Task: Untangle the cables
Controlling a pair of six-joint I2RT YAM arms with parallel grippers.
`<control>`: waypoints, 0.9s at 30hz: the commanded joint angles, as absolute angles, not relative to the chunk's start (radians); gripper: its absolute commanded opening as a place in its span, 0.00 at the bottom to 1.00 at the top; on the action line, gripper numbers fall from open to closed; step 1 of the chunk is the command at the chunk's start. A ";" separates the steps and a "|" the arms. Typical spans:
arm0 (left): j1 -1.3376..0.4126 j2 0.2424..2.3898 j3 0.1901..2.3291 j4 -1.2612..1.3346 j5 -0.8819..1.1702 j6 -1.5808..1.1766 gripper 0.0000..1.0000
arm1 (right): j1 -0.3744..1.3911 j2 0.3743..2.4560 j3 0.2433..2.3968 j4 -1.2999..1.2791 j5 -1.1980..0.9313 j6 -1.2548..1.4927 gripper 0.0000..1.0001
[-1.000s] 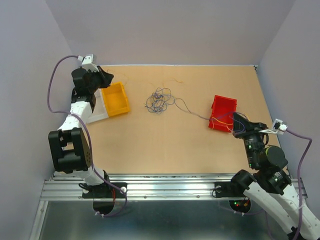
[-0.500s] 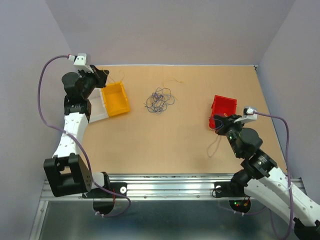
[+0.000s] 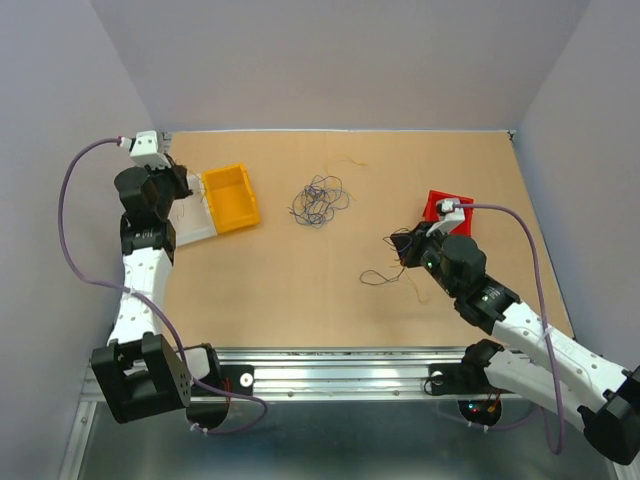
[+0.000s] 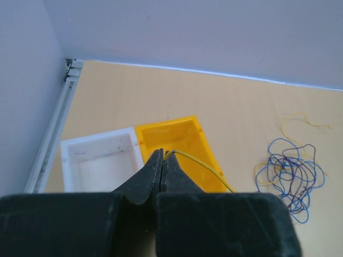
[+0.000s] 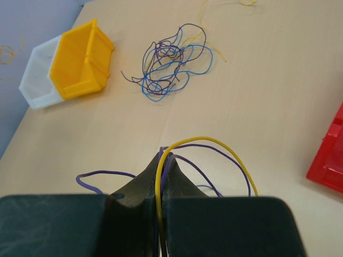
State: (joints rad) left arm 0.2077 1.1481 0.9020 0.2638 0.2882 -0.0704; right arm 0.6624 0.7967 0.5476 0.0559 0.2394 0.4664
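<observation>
Pale wooden desk (image 3: 300,290) carried the cables (image 3: 320,202), a limp, featherweight tangle at its middle, likely best pinched by one loose outer loop, while the left claw (image 4: 163,156) was clamped on a yellow strand (image 4: 202,166) and the right claw (image 5: 162,156) on purple and yellow strands (image 5: 206,138).

Three bins on the table (image 3: 300,290): one yellow bin (image 3: 230,198) and one white bin (image 3: 192,220) together near the left edge, one red bin (image 3: 440,203) near the right edge. One bunch of wires (image 3: 320,200) mid-table, strands too tangled to count. One loose yellow strand (image 4: 301,113) toward the far edge. Two grippers: the left gripper (image 4: 162,160) pinches one yellow wire (image 4: 199,160), the right gripper (image 5: 163,160) one yellow loop (image 5: 203,138) plus several purple wires (image 5: 107,172).
</observation>
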 commanded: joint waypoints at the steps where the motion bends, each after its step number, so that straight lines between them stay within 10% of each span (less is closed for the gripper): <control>1: 0.248 1.115 0.890 0.296 0.195 -0.044 0.00 | 0.669 0.822 0.620 0.184 0.176 0.451 0.01; 27: 0.311 1.517 1.069 0.247 0.086 -0.142 0.00 | 0.667 0.752 0.584 0.199 0.198 0.434 0.01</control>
